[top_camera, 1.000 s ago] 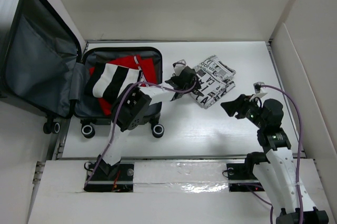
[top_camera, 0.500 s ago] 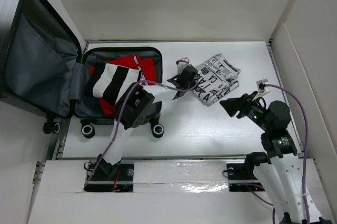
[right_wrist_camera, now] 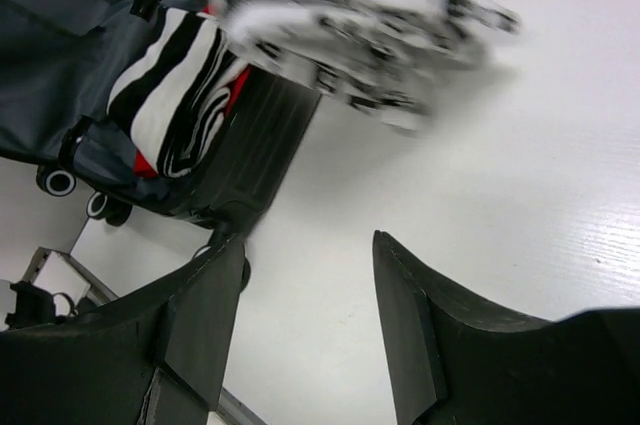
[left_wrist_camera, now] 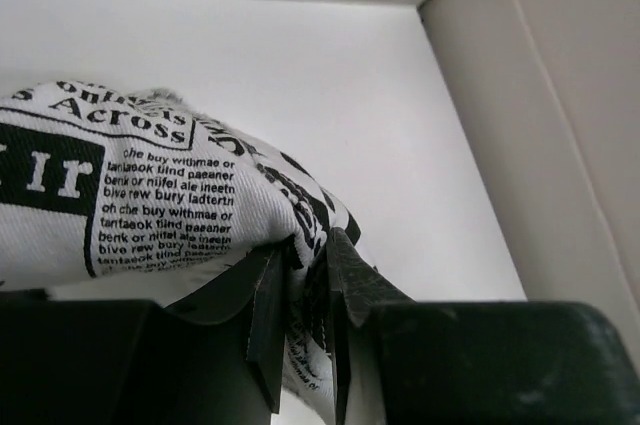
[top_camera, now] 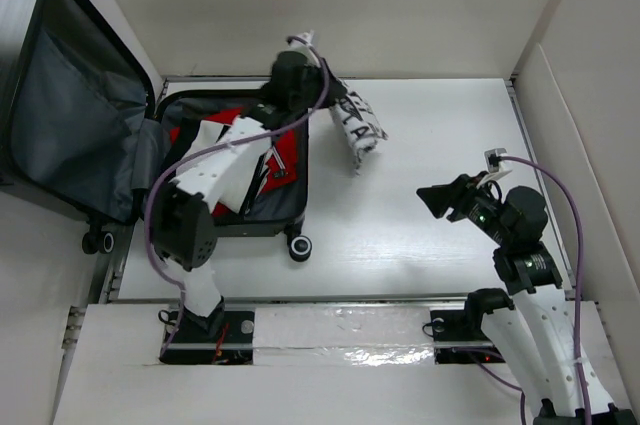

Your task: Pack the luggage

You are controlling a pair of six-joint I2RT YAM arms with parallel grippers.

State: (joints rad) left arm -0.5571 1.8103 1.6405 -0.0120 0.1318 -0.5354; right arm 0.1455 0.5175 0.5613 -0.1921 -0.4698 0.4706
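Jaws of the left gripper [left_wrist_camera: 305, 267] now pinch the newsprint cloth [top_camera: 352, 125], lifted off the table toward the luggage [top_camera: 232, 95]; the right gripper [right_wrist_camera: 305, 245] gapes empty.

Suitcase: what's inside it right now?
In the suitcase's lower half, a striped garment lies on a red garment. The left arm covers part of both from above; anything beneath them is hidden.
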